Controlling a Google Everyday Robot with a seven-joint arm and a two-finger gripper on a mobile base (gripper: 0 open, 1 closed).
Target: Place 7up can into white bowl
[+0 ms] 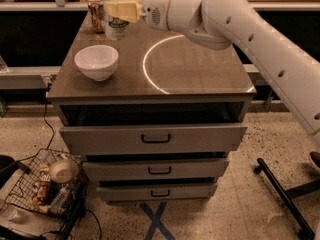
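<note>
A smooth, shiny metal skin is shown by the 7up can (116, 30), which is clasped by the matt cream, plastic-looking fingers of the gripper (114, 10) at the tabletop's far left corner. A glossy white glaze is seen on the white bowl (96, 72), nearer the camera than the gripper. A smooth, faintly reflective sheen is carried by the tabletop (200, 71) to the gripper's right.
</note>
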